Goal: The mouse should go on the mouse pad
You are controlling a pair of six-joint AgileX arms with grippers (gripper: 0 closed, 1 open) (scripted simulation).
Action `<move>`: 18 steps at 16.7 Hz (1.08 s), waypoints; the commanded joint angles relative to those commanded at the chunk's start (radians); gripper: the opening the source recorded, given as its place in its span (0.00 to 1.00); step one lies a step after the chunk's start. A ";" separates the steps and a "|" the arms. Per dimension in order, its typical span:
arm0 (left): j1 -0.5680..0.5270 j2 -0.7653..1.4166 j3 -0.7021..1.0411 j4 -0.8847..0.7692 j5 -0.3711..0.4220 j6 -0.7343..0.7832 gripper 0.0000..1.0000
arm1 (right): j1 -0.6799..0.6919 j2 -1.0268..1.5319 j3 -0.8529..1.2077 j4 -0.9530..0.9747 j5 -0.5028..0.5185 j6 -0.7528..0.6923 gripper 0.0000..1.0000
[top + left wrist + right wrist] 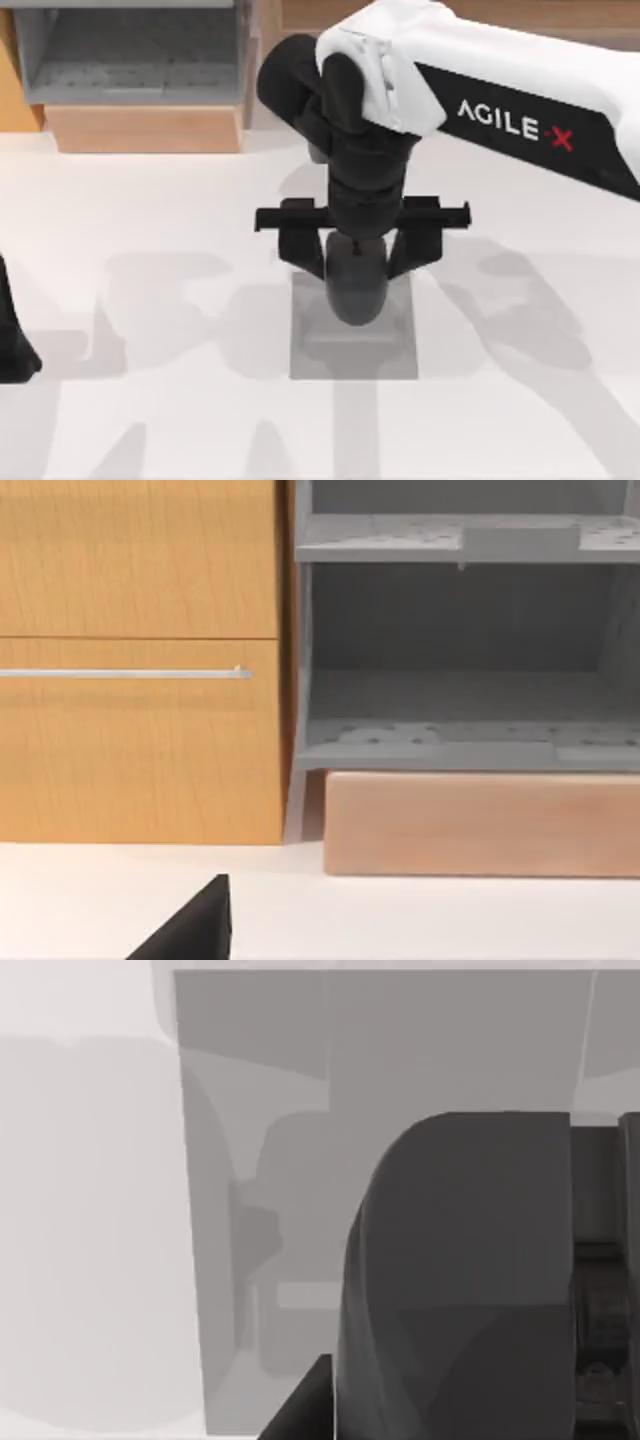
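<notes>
The dark grey mouse (357,298) hangs over the far half of the grey mouse pad (310,360), near the table's middle. My right gripper (357,272) reaches in from the upper right and is shut on the mouse, one black finger on each side. The right wrist view has the mouse (470,1280) close up above the mouse pad (400,1050), casting a shadow on it, with a finger (300,1405) beside it. My left arm (15,345) stays parked at the left edge of the table; one dark fingertip (190,928) shows in its wrist view.
A grey shelf unit (130,50) on a wooden base (145,128) stands at the back left, also seen in the left wrist view as the shelf unit (460,680) beside a wooden cabinet (140,730). White tabletop surrounds the pad.
</notes>
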 joint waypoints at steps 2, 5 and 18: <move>0.000 0.000 0.000 0.000 0.000 0.000 1.00 | 0.000 0.000 0.000 0.000 0.000 0.000 0.00; 0.000 0.000 0.000 0.000 0.000 0.000 1.00 | -0.003 -0.002 -0.006 0.005 -0.002 0.001 0.00; 0.000 0.000 0.000 0.000 0.000 0.000 1.00 | 0.002 0.014 -0.104 0.139 -0.001 0.001 0.00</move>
